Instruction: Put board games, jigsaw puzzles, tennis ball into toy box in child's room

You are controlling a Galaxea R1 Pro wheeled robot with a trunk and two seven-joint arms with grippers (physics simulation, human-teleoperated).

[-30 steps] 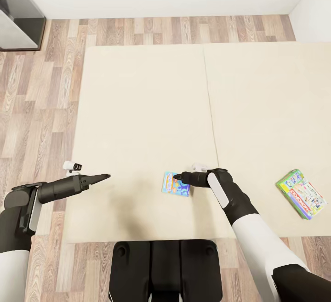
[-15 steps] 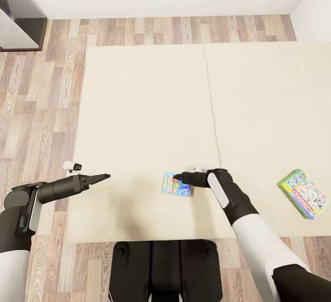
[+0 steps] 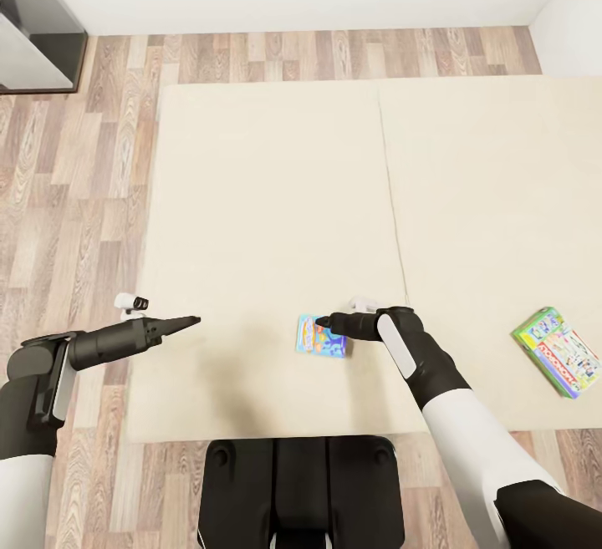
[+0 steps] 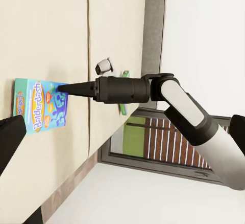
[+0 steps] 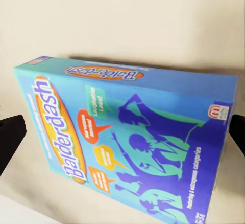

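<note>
Beige mattress (image 3: 276, 198) in two sections lay under both arms, with wood-plank floor (image 3: 75, 181) around it. Over the last second the seam between the sections and the green-edged game box (image 3: 558, 351) slid slightly toward the right side of the head view, while both arms and the blue game box (image 3: 322, 336) kept their places in it. I judged that as the camera and base shifting a little, not the toys, so no toy was lifted yet.

The right gripper (image 3: 322, 323) hung just above the blue box, its fingers spread wide to either side of the lid in the right wrist view and gripping nothing. The box lay flat directly beneath it, its long axis running across the gap between those fingers. The green-edged box sat well off to that arm's outer side, lying askew.

The left gripper (image 3: 191, 320) hovered over bare mattress, its fingers wide open, empty.
</note>
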